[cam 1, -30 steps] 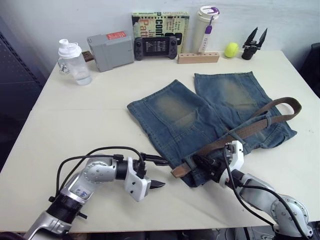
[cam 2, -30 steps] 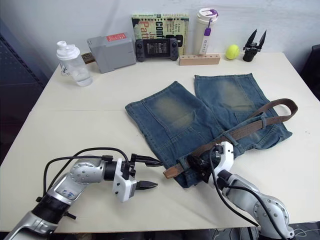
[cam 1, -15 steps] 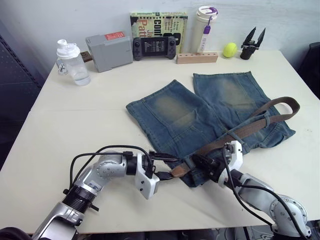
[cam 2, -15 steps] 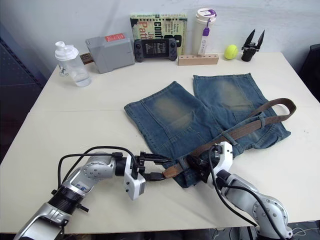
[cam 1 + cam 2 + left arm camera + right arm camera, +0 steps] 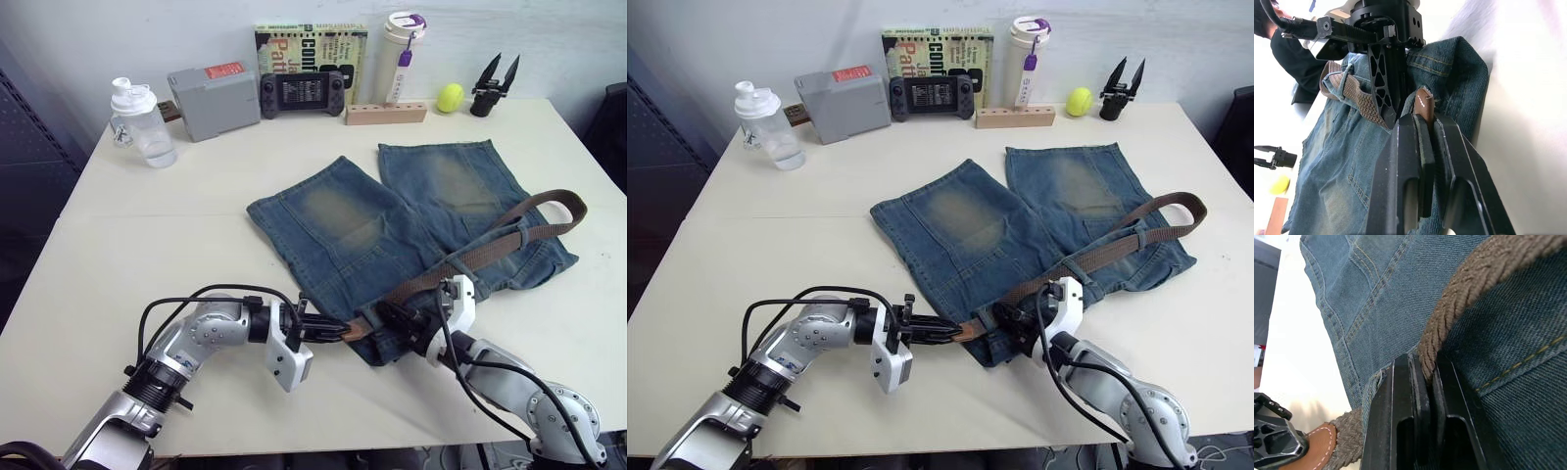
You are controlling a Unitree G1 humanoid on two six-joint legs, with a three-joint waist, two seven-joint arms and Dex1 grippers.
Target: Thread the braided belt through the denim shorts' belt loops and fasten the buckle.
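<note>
Denim shorts (image 5: 411, 220) lie flat on the worktop (image 5: 176, 225), waistband toward the near right and both legs pointing to the far side. The braided belt (image 5: 490, 245) runs along the waistband as one long diagonal, its long axis going from the near centre up to the far right, where it curls into a loop past the right edge of the shorts.

Progress: the belt appears to pass under at least one of the belt loops (image 5: 522, 235) near the middle of the waistband, though the head views are too coarse to count how many loops are filled. The belt's smooth brown leather tip (image 5: 1422, 105) has emerged at the near corner of the waistband. No buckle can be made out, so fastening is judged still to come; the job is likely around its middle stage.

Left end effector (image 5: 328, 329): fingers closed on the leather tip, as the left wrist view shows, holding it just off the near edge of the denim.

Right end effector (image 5: 392, 318): fingers closed on the woven strap just beside the left one, pinching it against the waistband in the right wrist view.

Both grips sit on the same short near stretch of belt.
</note>
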